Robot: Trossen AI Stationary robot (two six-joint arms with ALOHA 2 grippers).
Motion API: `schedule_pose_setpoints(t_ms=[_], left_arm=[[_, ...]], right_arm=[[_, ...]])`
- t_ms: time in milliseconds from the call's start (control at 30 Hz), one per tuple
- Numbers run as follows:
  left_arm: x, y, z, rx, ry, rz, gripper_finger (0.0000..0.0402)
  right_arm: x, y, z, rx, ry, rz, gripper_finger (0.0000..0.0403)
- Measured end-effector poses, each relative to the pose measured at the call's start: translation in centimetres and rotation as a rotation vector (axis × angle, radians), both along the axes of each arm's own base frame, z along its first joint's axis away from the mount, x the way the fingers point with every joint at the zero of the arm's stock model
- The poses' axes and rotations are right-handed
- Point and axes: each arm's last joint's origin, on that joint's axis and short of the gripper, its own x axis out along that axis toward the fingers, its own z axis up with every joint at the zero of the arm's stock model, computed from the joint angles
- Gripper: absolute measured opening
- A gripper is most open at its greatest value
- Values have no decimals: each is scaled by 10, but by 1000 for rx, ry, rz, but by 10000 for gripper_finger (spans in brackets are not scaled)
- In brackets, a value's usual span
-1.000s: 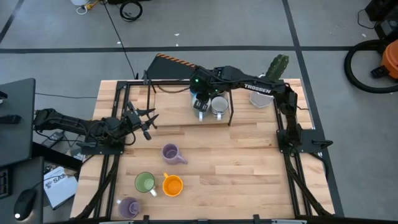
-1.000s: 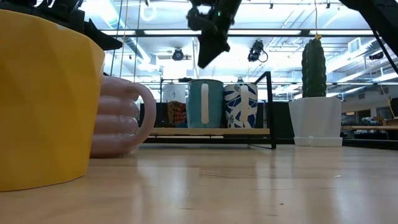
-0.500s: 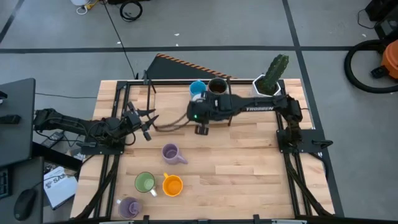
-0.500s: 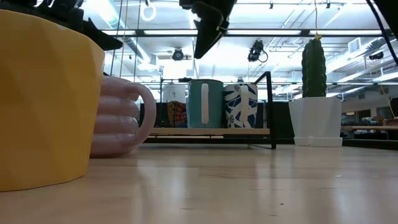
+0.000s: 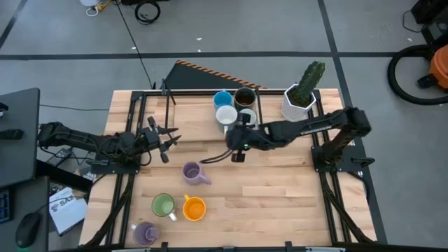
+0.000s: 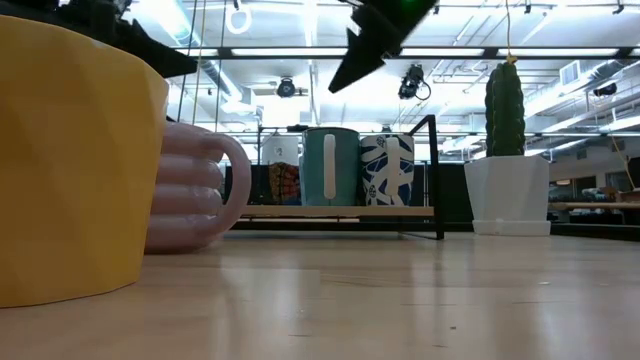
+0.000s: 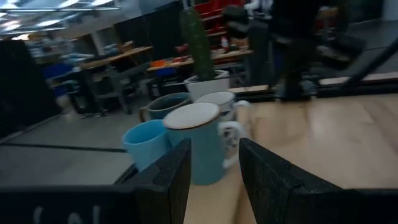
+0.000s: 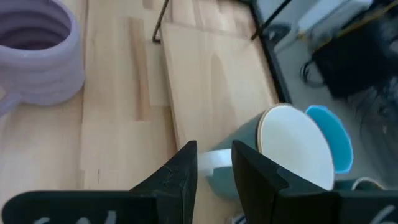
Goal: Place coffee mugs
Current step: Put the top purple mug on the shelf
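Observation:
Four mugs stand on a low shelf (image 5: 203, 134) at the table's far middle: a blue mug (image 5: 222, 99), a dark brown mug (image 5: 245, 97), a teal-walled mug with a white inside (image 5: 225, 115) and a white patterned mug (image 5: 248, 117). On the near left stand a purple mug (image 5: 192, 173), a green mug (image 5: 163, 205), an orange mug (image 5: 194, 208) and a second purple mug (image 5: 145, 233). My right gripper (image 5: 237, 155) hangs open over the table just near of the shelf, empty. My left gripper (image 5: 166, 136) waits open at the left edge.
A white angular pot with a green cactus (image 5: 299, 98) stands at the far right corner. Black frame rails (image 5: 140, 112) run along the table's left and right sides. Bare wood (image 5: 280, 189) lies on the near right.
My right gripper has drawn back from the shelf's mugs toward the table's near edge, and the arm has swung lower and turned. The mugs on the shelf, covered by the arm before, now show from above and have not moved.

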Motion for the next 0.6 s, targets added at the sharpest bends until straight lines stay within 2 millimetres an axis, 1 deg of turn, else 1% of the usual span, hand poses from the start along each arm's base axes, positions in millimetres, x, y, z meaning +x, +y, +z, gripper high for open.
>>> schedule_pose_setpoints(t_ms=[100,200,300,400,467,600], left_arm=[[0,-1,-3,-30,18,-34,141],[0,-1,-4,-100,-6,-30,141],[0,-1,-3,-180,-42,-25,141],[1,-1,-3,-250,-38,-18,141],[2,-1,-1,-282,-17,-12,141],[9,-2,3,-330,80,13,141]], right_arm=[[-12,-2,-8,-41,-80,37,105],[-21,-4,-10,-102,-169,83,105],[-24,-4,-11,-157,-262,128,105],[-25,-5,-13,-183,-344,165,105],[-25,-6,-14,-177,-370,163,105],[-26,-7,-21,-174,-335,165,105]])
